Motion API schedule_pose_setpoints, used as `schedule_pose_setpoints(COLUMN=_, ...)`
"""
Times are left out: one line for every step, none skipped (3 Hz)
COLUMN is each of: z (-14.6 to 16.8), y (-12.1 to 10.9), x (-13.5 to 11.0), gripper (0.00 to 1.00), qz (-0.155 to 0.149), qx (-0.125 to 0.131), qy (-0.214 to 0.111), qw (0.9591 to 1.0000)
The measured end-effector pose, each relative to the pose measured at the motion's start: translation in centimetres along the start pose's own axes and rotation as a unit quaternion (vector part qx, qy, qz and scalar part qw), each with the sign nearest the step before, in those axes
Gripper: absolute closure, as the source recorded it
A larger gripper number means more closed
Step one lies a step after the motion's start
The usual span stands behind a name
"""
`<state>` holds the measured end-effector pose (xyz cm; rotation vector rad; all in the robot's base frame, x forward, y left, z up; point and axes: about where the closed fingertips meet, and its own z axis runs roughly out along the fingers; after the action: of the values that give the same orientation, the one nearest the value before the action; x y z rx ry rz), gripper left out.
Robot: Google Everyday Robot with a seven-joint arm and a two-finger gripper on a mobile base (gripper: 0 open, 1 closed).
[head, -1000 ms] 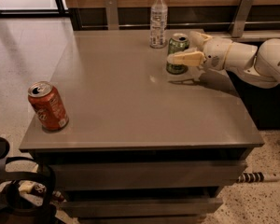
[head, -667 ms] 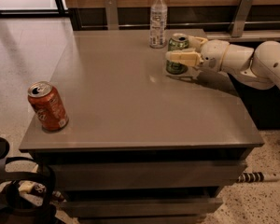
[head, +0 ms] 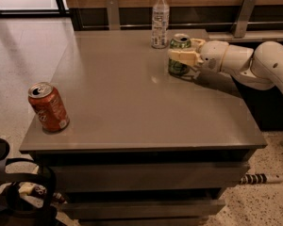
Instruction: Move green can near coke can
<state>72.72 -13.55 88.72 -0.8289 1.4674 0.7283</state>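
The green can (head: 178, 65) stands upright at the far right of the grey table (head: 132, 107), just in front of a clear bottle. My gripper (head: 180, 56) reaches in from the right and its pale fingers (head: 178, 57) are closed around the can's middle. The can seems to rest on the table. The coke can (head: 48, 107), red-orange with a white label patch, stands upright near the table's front left corner, far from the gripper.
A clear plastic bottle with a white cap (head: 160, 19) stands at the table's far edge just behind the green can. A wall with metal brackets (head: 112, 11) runs behind. Drawers (head: 146, 178) are below the tabletop. My white arm (head: 254, 65) stretches over the right edge.
The gripper has shifted slightly and closed further, while the green can has stayed in place. The coke can and bottle have not moved.
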Motion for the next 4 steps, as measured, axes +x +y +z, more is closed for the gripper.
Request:
schedule_pose_setpoints(z=0.3, y=0.2, x=0.0, gripper=0.99, qz=0.0, qx=-0.002, qy=0.0, qw=1.0)
schedule_pose_setpoints(z=0.4, y=0.2, x=0.0, gripper=1.0, qz=0.0, qx=-0.003, qy=0.0, qw=1.0)
schedule_pose_setpoints(z=0.3, y=1.2, x=-2.5, gripper=1.0, qz=0.007, qx=-0.014, qy=-0.009, qw=0.9998)
schedule_pose_setpoints(z=-0.3, y=4.6, x=-5.6, gripper=1.0, qz=0.009, qx=-0.023, qy=-0.019, qw=0.9995)
